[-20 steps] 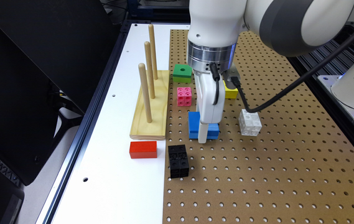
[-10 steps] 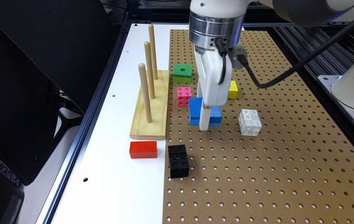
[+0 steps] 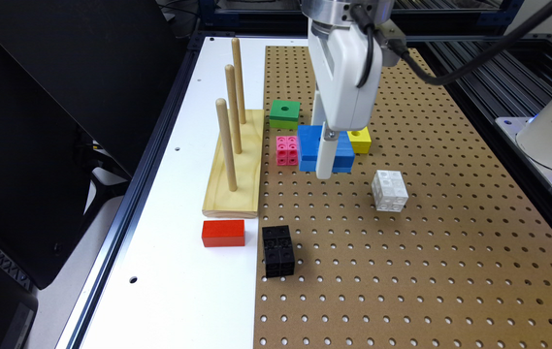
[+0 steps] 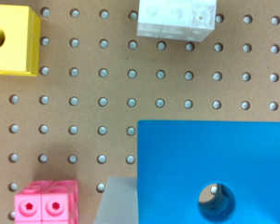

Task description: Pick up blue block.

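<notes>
The claw [image 3: 325, 167] is clamped on the blue block [image 3: 312, 145], holding it up off the pegboard [image 3: 401, 271]. In the exterior view one white finger runs down the block's near face. In the wrist view the blue block [image 4: 214, 168] sits close under the camera, its round hole showing the board through it, with a pale finger [image 4: 115, 203] against its edge.

In the exterior view, the pink block [image 3: 287, 150] appears just beside the blue one on the exterior view's left, and the yellow block [image 3: 359, 140] just beside it on the right. The green block [image 3: 284, 114] is near, farther back. A clear block [image 3: 389, 190] stands apart to the exterior view's right and nearer the camera. A black block [image 3: 278, 250] lies well apart toward the front. On the white desk [image 3: 183, 291] strip to the exterior view's left, a wooden base [image 3: 236, 169] carries three upright pegs, and a red block [image 3: 223, 233] lies just in front of it.
</notes>
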`<state>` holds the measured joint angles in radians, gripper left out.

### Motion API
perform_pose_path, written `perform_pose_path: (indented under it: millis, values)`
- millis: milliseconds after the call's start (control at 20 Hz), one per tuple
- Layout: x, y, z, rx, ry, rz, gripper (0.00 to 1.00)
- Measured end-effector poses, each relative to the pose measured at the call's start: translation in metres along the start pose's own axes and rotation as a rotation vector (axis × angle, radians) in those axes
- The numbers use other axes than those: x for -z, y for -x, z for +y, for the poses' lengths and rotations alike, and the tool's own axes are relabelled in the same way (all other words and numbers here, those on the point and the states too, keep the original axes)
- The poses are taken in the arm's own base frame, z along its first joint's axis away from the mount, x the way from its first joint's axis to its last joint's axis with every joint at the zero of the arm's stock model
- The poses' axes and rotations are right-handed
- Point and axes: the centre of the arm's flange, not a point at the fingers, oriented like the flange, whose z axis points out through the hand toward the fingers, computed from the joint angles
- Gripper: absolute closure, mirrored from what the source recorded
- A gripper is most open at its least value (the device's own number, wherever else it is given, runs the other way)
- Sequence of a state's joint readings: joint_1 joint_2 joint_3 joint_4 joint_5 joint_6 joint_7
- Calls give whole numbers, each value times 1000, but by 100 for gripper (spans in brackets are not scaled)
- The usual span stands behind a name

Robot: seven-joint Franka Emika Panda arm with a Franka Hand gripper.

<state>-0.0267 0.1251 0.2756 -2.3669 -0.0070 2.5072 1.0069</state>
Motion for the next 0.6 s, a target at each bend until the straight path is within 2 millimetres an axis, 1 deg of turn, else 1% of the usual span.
perform_pose_path:
  millis: [50, 100, 250, 350, 450, 600]
  values:
    - [0, 0, 0, 0, 0, 0, 100]
    - [6, -1, -1, 0, -6, 7, 100]
    - [39, 2, -1, -1, -4, 23, 100]
    - [57, 6, 1, -3, 0, 29, 100]
    - [63, 7, 2, -3, 3, 31, 100]
    - [61, 7, 2, -3, 5, 28, 100]
